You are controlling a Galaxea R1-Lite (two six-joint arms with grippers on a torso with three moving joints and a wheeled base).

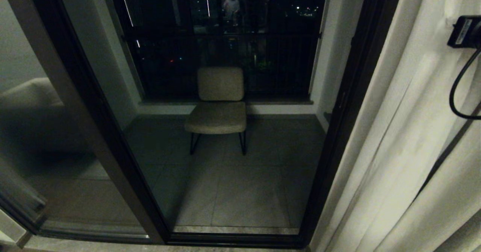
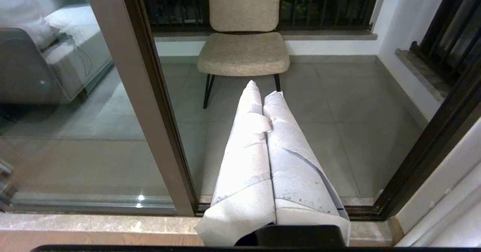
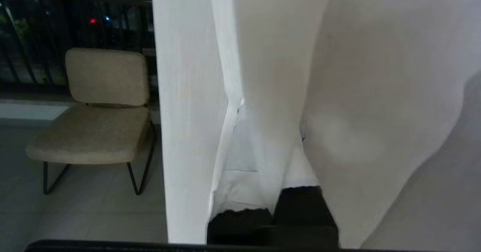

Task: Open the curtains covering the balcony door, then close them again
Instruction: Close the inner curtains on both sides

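My curtains (image 1: 398, 139) are matt cream cloth, finely woven. The balcony door (image 1: 233, 169) is glossy glass in a dark, smooth frame. The chair (image 2: 243, 37) wears nubby beige fabric on thin black metal legs; floor tiles (image 2: 338, 113) look matt grey.

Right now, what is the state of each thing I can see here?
curtain: drawn aside to the right of the door, glass uncovered
balcony door: dark frame and glass exposed; open or shut cannot be told
chair: upright on the balcony, nothing on it
right gripper: shut on a curtain fold
left gripper: shut, holding nothing
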